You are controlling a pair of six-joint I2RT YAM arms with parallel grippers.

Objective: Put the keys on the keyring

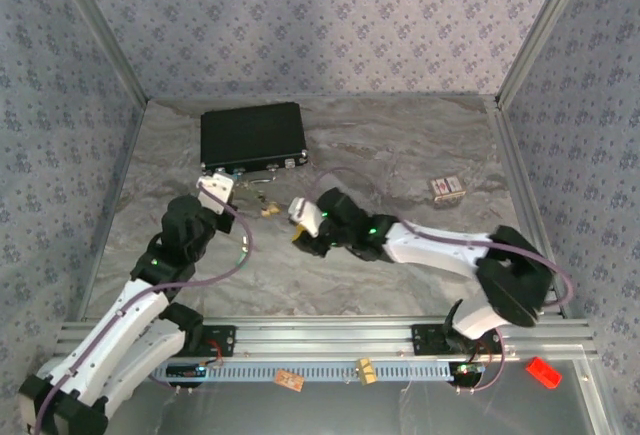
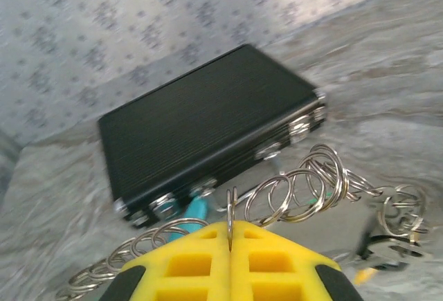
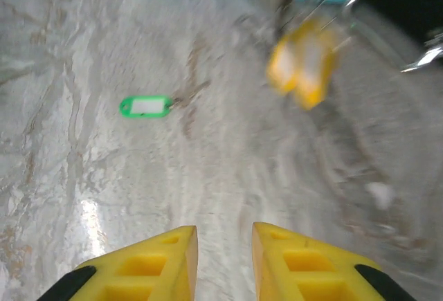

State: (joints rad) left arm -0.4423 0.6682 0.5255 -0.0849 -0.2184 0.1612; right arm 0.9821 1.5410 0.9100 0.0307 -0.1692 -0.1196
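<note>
Top: left gripper (image 1: 218,193) and right gripper (image 1: 303,220) were close together, with the black case (image 1: 252,137) at the left's 12 o'clock.
Left wrist: jaws were clamped on the keyring (image 2: 230,205).
Right wrist: jaws were apart and empty. The green key (image 3: 145,106) lay at 10 o'clock; the yellow keys (image 3: 301,66) were blurred at 1.
Best approach looked like: steady the ring, pinch the green key's head.

Walls (image 1: 300,15): grey-blue patterned fabric, three sides
Tabletop (image 1: 400,145): grey marbled surface
Frame (image 1: 330,333): aluminium rails along near edge
</note>
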